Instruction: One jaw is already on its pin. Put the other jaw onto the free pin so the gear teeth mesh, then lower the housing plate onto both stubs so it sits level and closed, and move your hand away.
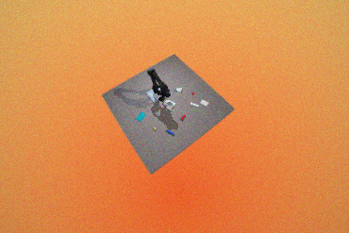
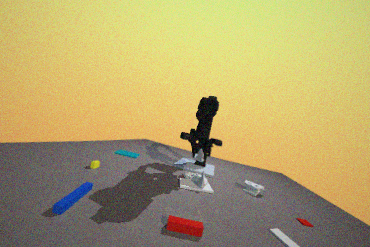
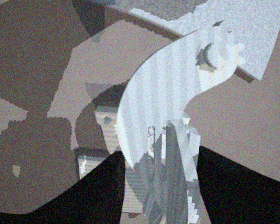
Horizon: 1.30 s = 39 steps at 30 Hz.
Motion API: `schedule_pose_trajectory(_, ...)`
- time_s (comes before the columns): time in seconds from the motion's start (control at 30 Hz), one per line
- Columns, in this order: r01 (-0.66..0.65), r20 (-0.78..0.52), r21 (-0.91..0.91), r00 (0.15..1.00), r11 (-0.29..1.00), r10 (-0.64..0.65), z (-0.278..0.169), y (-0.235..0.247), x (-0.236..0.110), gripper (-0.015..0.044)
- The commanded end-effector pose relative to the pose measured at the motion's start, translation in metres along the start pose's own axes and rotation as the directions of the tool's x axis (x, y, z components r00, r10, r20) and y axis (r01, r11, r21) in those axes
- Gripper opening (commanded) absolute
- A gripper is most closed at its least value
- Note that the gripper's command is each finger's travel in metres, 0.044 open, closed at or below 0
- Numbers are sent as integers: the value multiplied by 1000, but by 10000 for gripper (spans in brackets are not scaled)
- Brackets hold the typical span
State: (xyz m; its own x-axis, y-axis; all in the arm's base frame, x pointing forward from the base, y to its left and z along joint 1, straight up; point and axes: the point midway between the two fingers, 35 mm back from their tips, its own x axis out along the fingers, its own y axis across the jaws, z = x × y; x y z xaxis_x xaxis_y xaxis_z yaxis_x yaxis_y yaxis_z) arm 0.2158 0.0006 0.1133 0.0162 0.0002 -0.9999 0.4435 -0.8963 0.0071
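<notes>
The partly open pincer (image 1: 162, 99) (image 2: 200, 163) (image 3: 159, 157) grips the pale curved jaw (image 3: 156, 95), whose toothed end points to one o'clock in the wrist view. Beyond, at twelve to one o'clock, lies a pale plate (image 1: 151, 95) (image 2: 207, 170) (image 3: 261, 30).

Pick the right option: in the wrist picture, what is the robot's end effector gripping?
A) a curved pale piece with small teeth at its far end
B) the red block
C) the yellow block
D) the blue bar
A: the curved pale piece runs up from between the dark fingers of the end effector, with small teeth at its far end.
</notes>
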Motion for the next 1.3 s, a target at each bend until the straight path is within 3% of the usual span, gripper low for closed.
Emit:
schedule_pose_trajectory(0.0,-4,-8,-4,1000,1000,4,-13,8,-3,134)
schedule_pose_trajectory(0.73,-8,-14,-4,1000,1000,8,-70,46,0,134)
schedule_pose_trajectory(1.27,-8,-14,-4,1000,1000,8,-71,47,0,134)
